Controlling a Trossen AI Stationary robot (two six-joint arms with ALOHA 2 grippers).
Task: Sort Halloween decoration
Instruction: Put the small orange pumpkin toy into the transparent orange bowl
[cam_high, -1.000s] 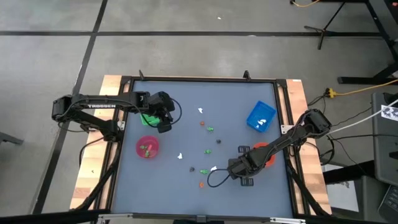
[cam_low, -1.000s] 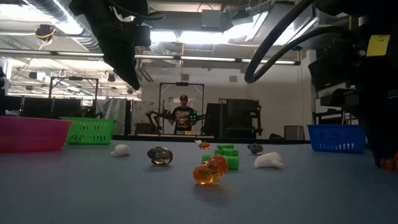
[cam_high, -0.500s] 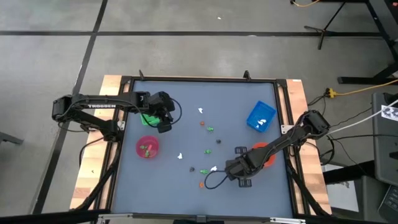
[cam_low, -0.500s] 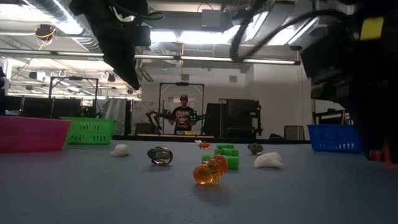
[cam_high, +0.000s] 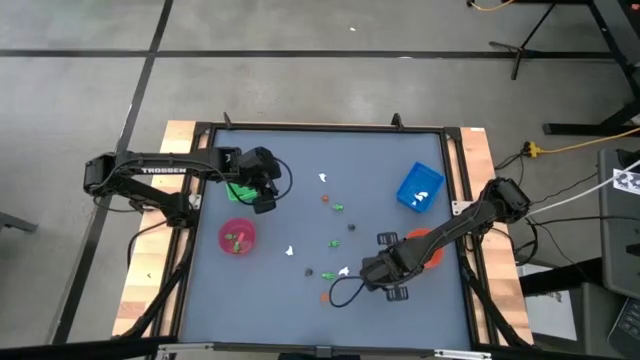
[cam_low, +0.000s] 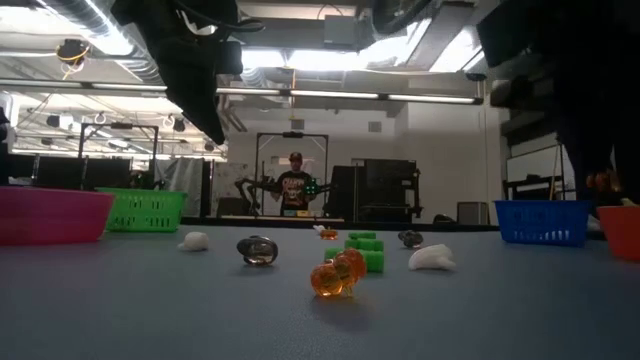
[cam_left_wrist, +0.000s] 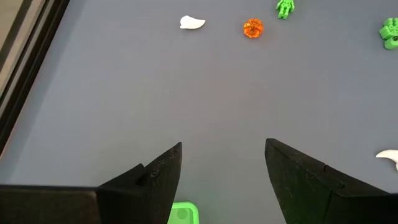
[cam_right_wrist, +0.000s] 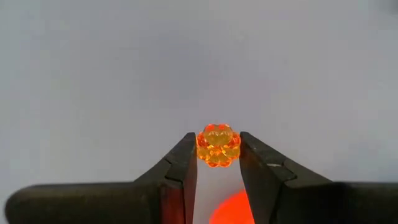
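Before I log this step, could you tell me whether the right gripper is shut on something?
Shut on a piece: in its wrist view the right gripper pinches a small translucent orange pumpkin figure between both fingers.

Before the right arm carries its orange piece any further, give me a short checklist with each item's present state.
1. Right tool shut on the orange pumpkin figure: ok.
2. Figure centred between the fingertips: ok.
3. Orange bowl beside the right arm: ok.
4. Figure lifted off the table: ok.
5. Left tool open, waiting over the green tray, away from the right arm: ok.
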